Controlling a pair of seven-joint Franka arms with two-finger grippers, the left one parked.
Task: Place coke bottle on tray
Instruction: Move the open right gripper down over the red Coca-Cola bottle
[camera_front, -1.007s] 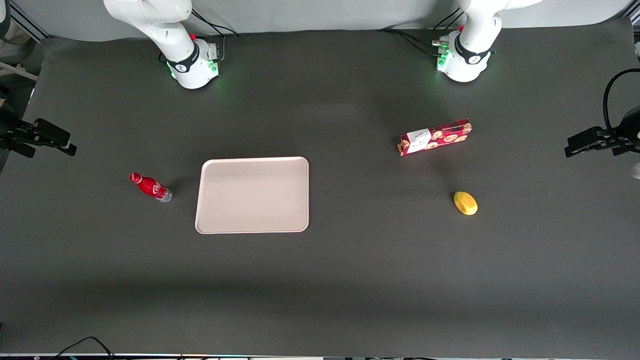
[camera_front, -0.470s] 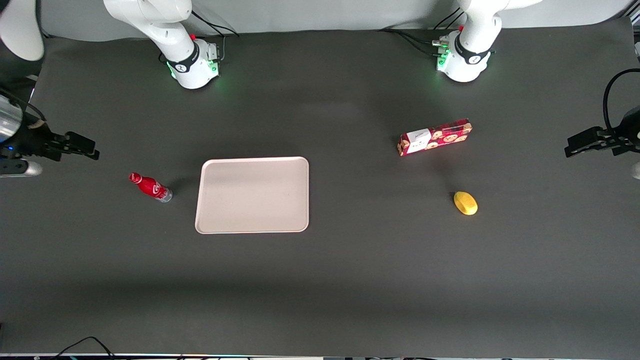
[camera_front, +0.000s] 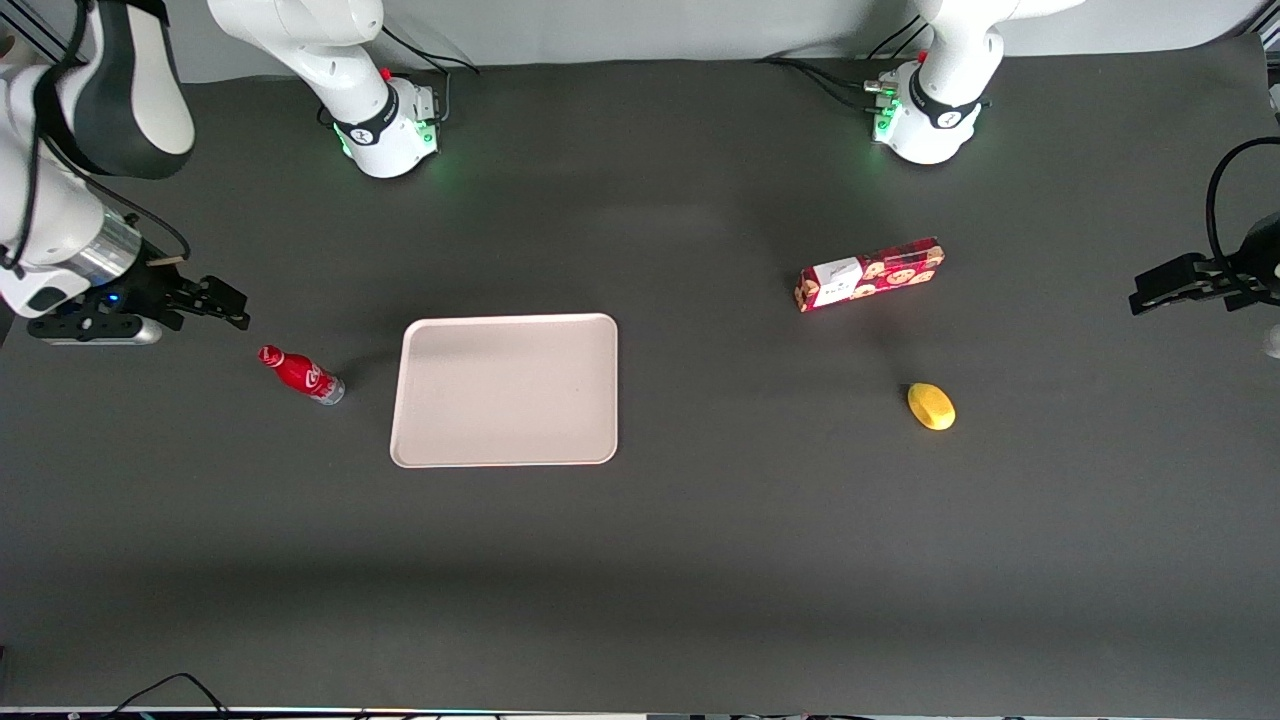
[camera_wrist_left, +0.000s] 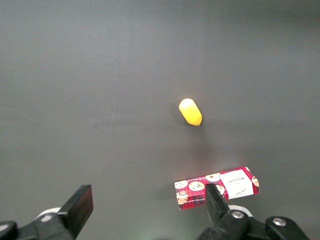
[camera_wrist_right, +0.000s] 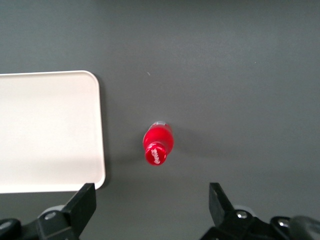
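The coke bottle (camera_front: 300, 374) is small and red with a red cap, and stands on the dark table beside the tray (camera_front: 505, 390), toward the working arm's end. The tray is pale beige-pink, flat and bare. My right gripper (camera_front: 228, 303) hovers over the table close to the bottle, a little farther from the front camera than it and apart from it. In the right wrist view I look down on the bottle's cap (camera_wrist_right: 158, 142), with the tray's corner (camera_wrist_right: 47, 132) beside it. The gripper (camera_wrist_right: 151, 197) is open, its two dark fingers spread wide with nothing between them.
A long red cookie box (camera_front: 870, 273) and a yellow rounded object (camera_front: 931, 406) lie toward the parked arm's end of the table. The left wrist view shows the same box (camera_wrist_left: 216, 186) and yellow object (camera_wrist_left: 190, 111).
The right arm has swung in from the table's edge, and its gripper now hangs much closer to the bottle. Bottle, tray and the other objects have not moved.
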